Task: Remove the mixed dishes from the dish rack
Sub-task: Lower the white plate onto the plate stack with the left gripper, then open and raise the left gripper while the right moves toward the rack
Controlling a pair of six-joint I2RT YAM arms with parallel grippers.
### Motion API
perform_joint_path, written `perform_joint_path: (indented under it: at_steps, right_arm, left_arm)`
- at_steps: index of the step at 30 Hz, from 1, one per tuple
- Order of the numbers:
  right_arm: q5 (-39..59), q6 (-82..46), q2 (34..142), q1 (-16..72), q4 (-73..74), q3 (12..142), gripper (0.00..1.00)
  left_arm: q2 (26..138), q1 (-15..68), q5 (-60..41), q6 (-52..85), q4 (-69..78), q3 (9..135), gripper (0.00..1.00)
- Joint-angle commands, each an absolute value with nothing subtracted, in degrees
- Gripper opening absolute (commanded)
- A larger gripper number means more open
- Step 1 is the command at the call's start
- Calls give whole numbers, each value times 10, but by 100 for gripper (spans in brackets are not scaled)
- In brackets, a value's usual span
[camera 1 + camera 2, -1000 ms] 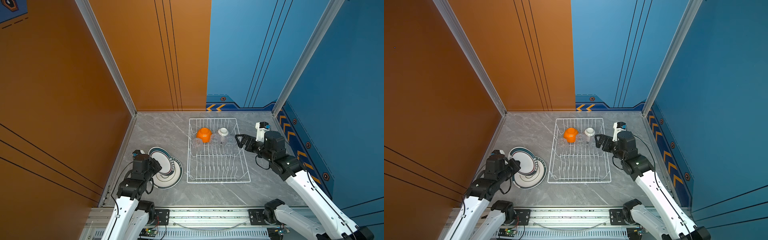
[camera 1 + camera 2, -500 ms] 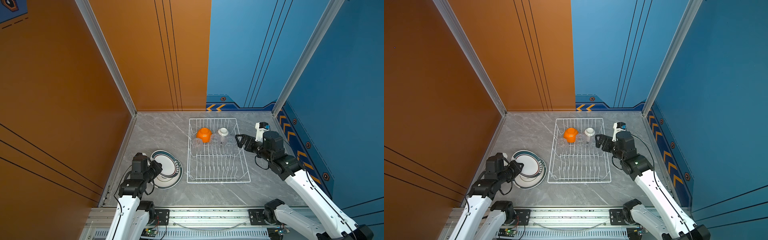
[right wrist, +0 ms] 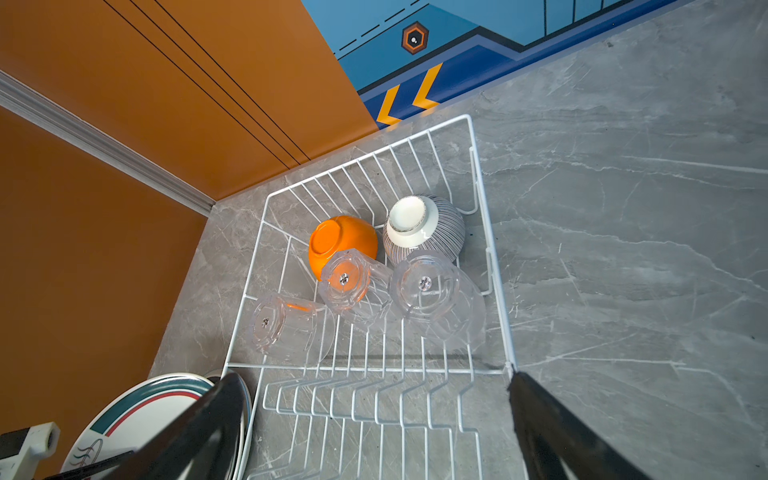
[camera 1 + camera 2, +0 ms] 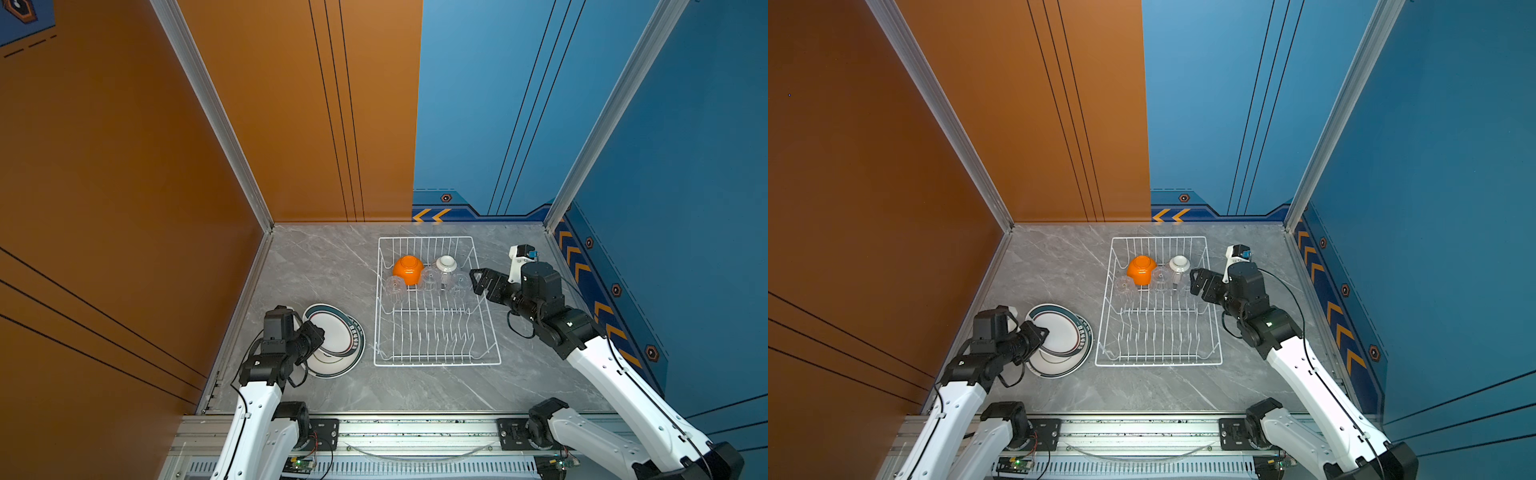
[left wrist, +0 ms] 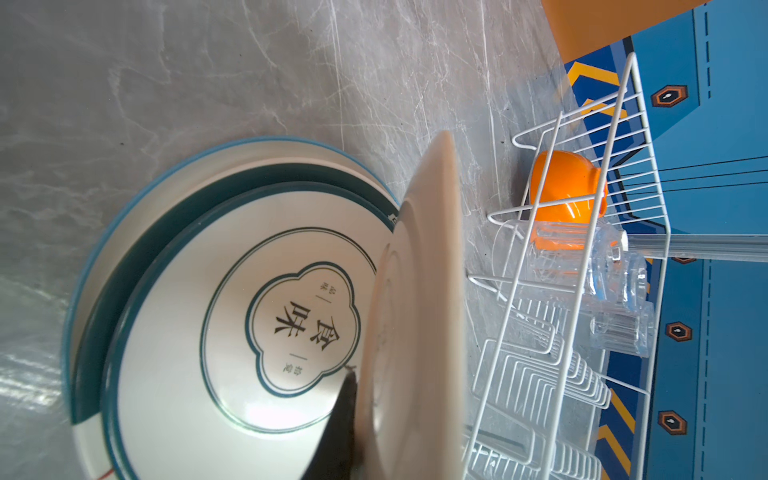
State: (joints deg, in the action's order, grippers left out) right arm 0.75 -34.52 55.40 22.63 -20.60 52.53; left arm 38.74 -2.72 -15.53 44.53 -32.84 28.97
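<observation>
- worktop: grey stone-look slab with pale veins, smooth, faint sheen.
- dish rack: thin wire, seemingly metal, under a glossy white coating.
- orange bowl: smooth, shiny, plastic-looking.
- striped bowl: glazed ceramic look, fine dark ribs on the wall, plain cream foot.
- cups: clear and faceted; glass or clear plastic, cannot tell which.
- stacked plates: glossy white faces, teal rims, light glare, near the worktop's left edge.
- tilted plate: cream underside, duller than those faces.
- walls: flat matt panels, orange and blue.
- corner posts: brushed silver metal.
- arms: glossy white shells, matt black joints.
- right gripper: fingers black, smooth, slightly shiny.
</observation>
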Motion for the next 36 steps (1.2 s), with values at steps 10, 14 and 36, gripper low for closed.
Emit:
perform_joint_path:
  at_steps: [10, 14, 36]
  right_arm:
    - [-31, -362, 556, 232, -213, 525, 100]
    - [-26, -367, 567, 235, -209, 528, 100]
    - [-65, -353, 621, 277, -263, 596, 100]
  left_arm:
    - [424, -33, -181, 389, -355, 303, 98]
    - [425, -33, -168, 383, -370, 314, 98]
    - [613, 0, -121, 329, -556, 450, 98]
